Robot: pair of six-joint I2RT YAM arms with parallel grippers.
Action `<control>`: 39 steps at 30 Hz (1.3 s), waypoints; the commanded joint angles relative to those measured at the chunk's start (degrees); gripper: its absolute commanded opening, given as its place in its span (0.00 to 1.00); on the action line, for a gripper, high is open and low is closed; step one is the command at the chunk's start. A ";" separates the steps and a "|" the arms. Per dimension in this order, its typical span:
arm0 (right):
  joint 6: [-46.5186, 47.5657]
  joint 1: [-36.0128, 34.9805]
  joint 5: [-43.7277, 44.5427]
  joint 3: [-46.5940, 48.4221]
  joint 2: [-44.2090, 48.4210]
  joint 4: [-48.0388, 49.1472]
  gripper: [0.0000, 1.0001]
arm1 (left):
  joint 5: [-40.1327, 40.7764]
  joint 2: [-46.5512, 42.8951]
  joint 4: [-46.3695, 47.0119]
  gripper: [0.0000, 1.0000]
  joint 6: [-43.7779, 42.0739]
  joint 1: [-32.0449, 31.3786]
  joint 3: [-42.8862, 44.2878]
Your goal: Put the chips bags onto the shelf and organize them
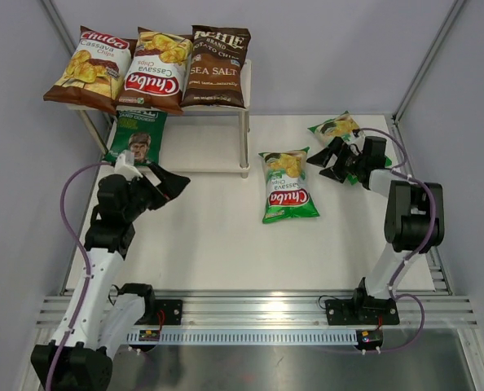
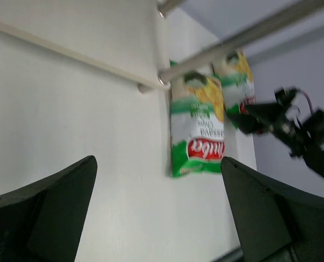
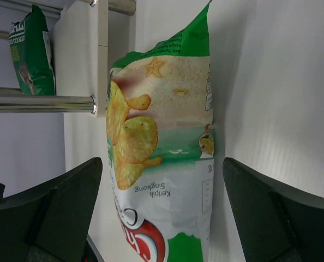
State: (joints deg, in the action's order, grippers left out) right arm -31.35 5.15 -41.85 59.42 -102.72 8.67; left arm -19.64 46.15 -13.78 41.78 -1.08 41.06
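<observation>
While both pairs of fingers stood spread, gripping nothing, the left gripper [image 2: 157, 164] hung just in front of the shelf [image 1: 205, 151] and the right gripper [image 3: 162, 164] hovered just right of the nearer green Chuba bag [image 1: 337, 128], pointing at it. The shelf's top board held two brown Chuba bags [image 1: 89, 69] and the Kettle bag [image 1: 217, 67], its lower board the face bag [image 1: 138, 137]; the nearer green Chuba bag [image 1: 288, 186] lay flat just right of the shelf. Both arms bent at the elbow toward the shelf.
</observation>
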 commanded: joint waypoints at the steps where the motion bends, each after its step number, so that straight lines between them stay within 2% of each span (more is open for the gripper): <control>1: -0.89 -0.05 -8.85 4.21 -5.45 9.15 0.99 | -4.17 -3.69 -3.71 0.99 -5.21 -5.92 0.87; 4: -4.15 -0.05 -11.59 5.26 -9.95 15.31 0.99 | -5.14 -6.94 -4.67 0.99 -6.44 -8.67 -2.20; 10: -6.52 -0.40 -15.54 7.29 -16.72 19.54 0.99 | -9.62 -9.58 -7.67 0.99 -9.87 -9.29 -5.98; 18: -3.54 -4.79 -14.67 11.16 -22.25 13.49 0.99 | -14.63 -10.03 -5.20 0.99 -9.96 -9.38 -10.91; 23: -4.85 -4.88 -12.65 10.46 -24.20 14.18 0.97 | -15.52 -11.35 -5.21 0.99 -10.05 -9.38 -11.97; 24: -5.90 -6.45 -13.17 9.85 -24.72 18.01 0.95 | -16.13 -11.26 -5.12 0.99 -9.88 -9.38 -12.31; 27: -12.30 -7.25 -14.40 7.12 -24.82 25.57 0.75 | -17.45 -10.82 -3.62 0.99 -9.26 -9.38 -13.19; 28: -13.81 -7.52 -13.97 4.94 -24.46 27.79 0.65 | -17.54 -10.91 -3.19 0.99 -9.26 -9.38 -13.37; 31: -19.61 -7.52 -9.60 -0.68 -22.62 35.87 0.58 | -17.80 -11.08 -3.18 0.99 -9.08 -9.38 -13.72; 34: -27.78 -7.61 -4.13 -7.88 -20.60 48.07 0.49 | -17.54 -11.52 -3.80 0.99 -9.35 -9.38 -13.46; 35: -30.32 -7.52 -2.99 -9.57 -20.68 55.33 0.45 | -17.37 -11.70 -3.97 0.99 -9.26 -9.38 -13.46; 37: -35.52 -7.61 -2.01 -12.29 -21.21 61.00 0.40 | -17.45 -11.79 -3.97 0.99 -9.35 -9.38 -13.46; 38: -37.27 -7.61 -1.49 -13.18 -21.73 66.60 0.30 | -17.45 -11.70 -3.89 0.99 -9.35 -9.38 -13.46; 39: -40.68 -7.52 -0.18 -15.01 -22.08 69.53 0.27 | -17.28 -11.78 -3.97 0.99 -9.35 -9.38 -13.55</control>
State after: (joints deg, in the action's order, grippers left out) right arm -62.50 -1.87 -47.44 48.03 -124.62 61.21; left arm -35.00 35.05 -19.66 32.82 -10.20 27.53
